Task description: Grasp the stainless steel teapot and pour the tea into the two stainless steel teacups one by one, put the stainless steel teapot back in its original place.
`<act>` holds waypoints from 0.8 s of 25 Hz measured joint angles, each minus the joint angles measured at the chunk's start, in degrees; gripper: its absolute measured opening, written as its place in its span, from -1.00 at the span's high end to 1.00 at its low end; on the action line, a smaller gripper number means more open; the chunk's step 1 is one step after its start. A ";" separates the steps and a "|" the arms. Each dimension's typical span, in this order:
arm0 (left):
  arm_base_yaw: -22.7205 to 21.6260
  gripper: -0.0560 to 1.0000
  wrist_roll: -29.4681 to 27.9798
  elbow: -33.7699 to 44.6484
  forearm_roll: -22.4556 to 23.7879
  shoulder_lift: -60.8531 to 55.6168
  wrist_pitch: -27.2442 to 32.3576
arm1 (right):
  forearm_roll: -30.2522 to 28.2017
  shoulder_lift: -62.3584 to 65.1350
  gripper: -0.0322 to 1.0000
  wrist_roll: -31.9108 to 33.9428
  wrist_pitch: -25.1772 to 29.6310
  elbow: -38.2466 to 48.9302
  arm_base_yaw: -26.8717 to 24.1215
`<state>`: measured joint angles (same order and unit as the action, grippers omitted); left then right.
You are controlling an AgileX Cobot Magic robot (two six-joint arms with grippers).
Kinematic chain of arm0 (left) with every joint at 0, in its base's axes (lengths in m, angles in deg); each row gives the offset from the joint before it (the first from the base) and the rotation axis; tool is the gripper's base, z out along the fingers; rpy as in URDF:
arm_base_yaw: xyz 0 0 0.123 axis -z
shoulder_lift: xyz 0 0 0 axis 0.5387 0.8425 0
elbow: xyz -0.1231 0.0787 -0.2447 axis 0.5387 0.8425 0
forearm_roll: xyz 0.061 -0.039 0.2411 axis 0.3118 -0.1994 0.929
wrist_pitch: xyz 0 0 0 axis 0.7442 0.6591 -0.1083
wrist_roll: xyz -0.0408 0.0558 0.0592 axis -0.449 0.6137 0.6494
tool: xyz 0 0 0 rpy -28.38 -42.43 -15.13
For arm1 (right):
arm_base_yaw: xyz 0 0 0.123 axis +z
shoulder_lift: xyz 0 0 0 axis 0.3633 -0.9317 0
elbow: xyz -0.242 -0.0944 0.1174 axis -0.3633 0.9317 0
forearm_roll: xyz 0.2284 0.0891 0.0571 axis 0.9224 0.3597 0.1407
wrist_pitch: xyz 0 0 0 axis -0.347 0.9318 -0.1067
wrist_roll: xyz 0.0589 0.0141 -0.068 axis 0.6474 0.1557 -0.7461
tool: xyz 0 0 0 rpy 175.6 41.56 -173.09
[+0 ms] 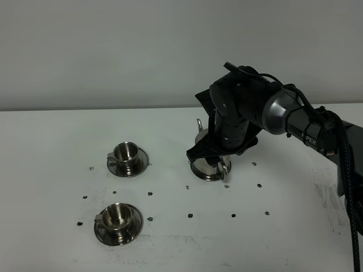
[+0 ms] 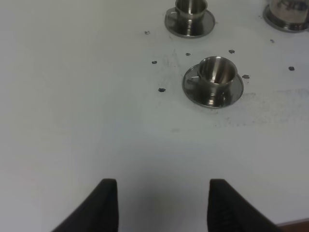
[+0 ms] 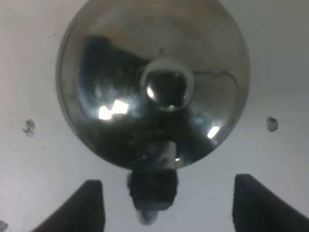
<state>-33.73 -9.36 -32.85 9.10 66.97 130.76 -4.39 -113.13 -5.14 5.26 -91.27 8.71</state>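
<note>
The stainless steel teapot (image 1: pixel 209 168) stands on the white table right of centre, mostly hidden under my right arm. The right wrist view looks down on its lid and knob (image 3: pixel 166 88), with its loop handle (image 3: pixel 153 186) between my fingers. My right gripper (image 1: pixel 213 160) (image 3: pixel 169 208) is open, its fingers either side of the handle and apart from it. The two teacups on saucers stand to the left, one farther (image 1: pixel 127 157) (image 2: pixel 190 14) and one nearer (image 1: pixel 118 222) (image 2: pixel 215 79). My left gripper (image 2: pixel 161 205) is open and empty above bare table. The cup-less saucer is hidden.
Small black marks (image 1: pixel 190 215) dot the white table (image 1: pixel 51 170) around the cups and pot. A grey wall (image 1: pixel 113 51) runs behind the table. The table's front edge (image 2: pixel 295 224) shows in the left wrist view.
</note>
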 joint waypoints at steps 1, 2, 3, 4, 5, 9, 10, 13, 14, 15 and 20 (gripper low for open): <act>0.00 -0.02 0.00 0.00 0.00 0.00 0.00 | -0.05 -0.07 -0.18 -0.06 0.00 0.00 -0.07; 0.00 -0.02 0.00 0.00 0.00 0.00 0.00 | -0.05 -0.26 -0.19 -0.06 0.00 0.00 -0.13; 0.00 -0.02 0.00 0.00 0.00 0.00 0.00 | -0.05 -0.46 -0.19 -0.06 -0.11 0.00 -0.26; 0.00 -0.02 0.00 0.00 0.00 0.00 0.00 | -0.05 -0.60 -0.19 -0.19 -0.37 0.00 -0.27; 0.00 -0.02 0.00 0.00 0.00 0.00 0.00 | -0.05 -0.72 -0.19 -0.23 -0.60 0.00 -0.45; 0.00 -0.02 0.00 0.00 0.00 0.00 0.00 | 0.11 -1.10 -0.19 -0.62 -1.08 0.00 -1.07; 0.00 -0.02 0.00 0.00 0.00 0.00 0.00 | 0.11 -1.21 -0.19 -0.82 -1.26 0.00 -1.20; 0.00 -0.02 0.00 0.00 0.00 0.00 0.00 | 0.16 -1.82 -0.19 -1.59 -1.84 0.00 -1.26; 0.00 -0.02 0.00 0.00 0.00 0.00 0.00 | 0.16 -2.03 -0.19 -1.59 -2.02 0.00 -1.26; 0.00 -0.02 0.00 0.00 0.00 0.00 0.00 | 0.16 -2.23 -0.19 -1.74 -2.21 0.00 -1.26; 0.00 -0.02 0.05 0.00 0.00 0.00 0.00 | 0.20 -3.02 -0.19 -2.66 -2.57 0.00 -1.26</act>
<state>-33.73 -9.31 -32.85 9.10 66.97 130.76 -4.18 -116.15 -7.79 2.69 -91.27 7.45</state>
